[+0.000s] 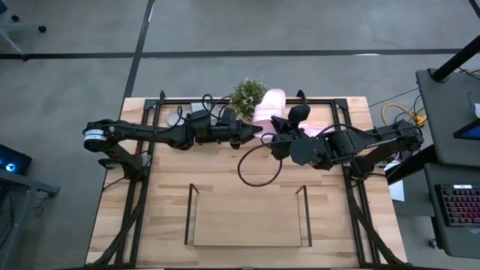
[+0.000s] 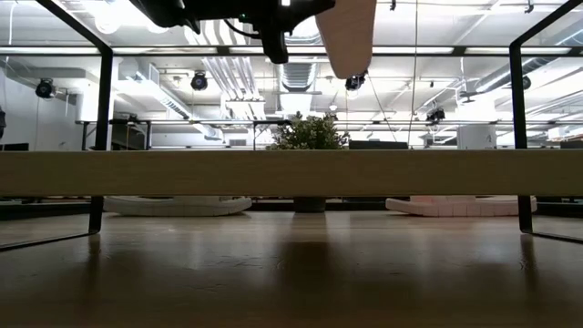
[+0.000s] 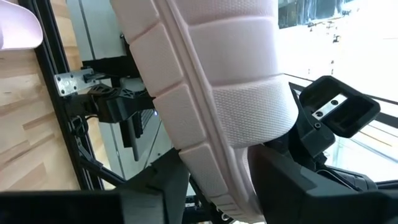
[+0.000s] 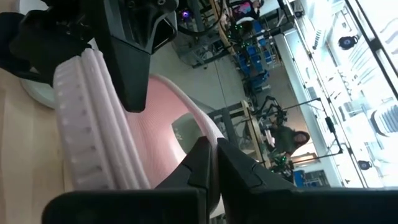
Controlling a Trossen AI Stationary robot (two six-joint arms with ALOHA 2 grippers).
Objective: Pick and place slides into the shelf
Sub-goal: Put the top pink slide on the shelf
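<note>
One light pink slide (image 1: 268, 106) is held in the air over the table's far middle, just in front of a small plant. In the low view the pink slide (image 2: 347, 36) hangs high, rounded end down. My left gripper (image 1: 256, 131) comes from the left and is opening around it. My right gripper (image 1: 276, 141) meets it from the right, fingers almost together on a thin pink wall. Two more slides lie flat on the far table: a pale slide (image 2: 178, 205) and another pale slide (image 2: 465, 205). The shelf (image 1: 247, 241) stands at the near middle. My left gripper (image 3: 217, 194) has the pink slide between its two fingers across the thick ridged sole (image 3: 205, 155), near one end. The slide is lifted clear and stands on edge, reaching away past the fingers. My right gripper (image 4: 216, 152) has its fingertips (image 4: 200, 163) closed on a thin pink wall (image 4: 180, 146) by the footbed; whether strap or edge, I cannot tell. It comes level from the right, opposite the left gripper's finger (image 4: 137, 62).
A potted plant (image 1: 247, 96) stands at the far edge right behind the held slide. A black cable loop (image 1: 259, 166) lies between the grippers and the shelf. Black frame bars (image 1: 139, 202) run along both table sides. The shelf's wood base (image 2: 291, 173) spans the low view.
</note>
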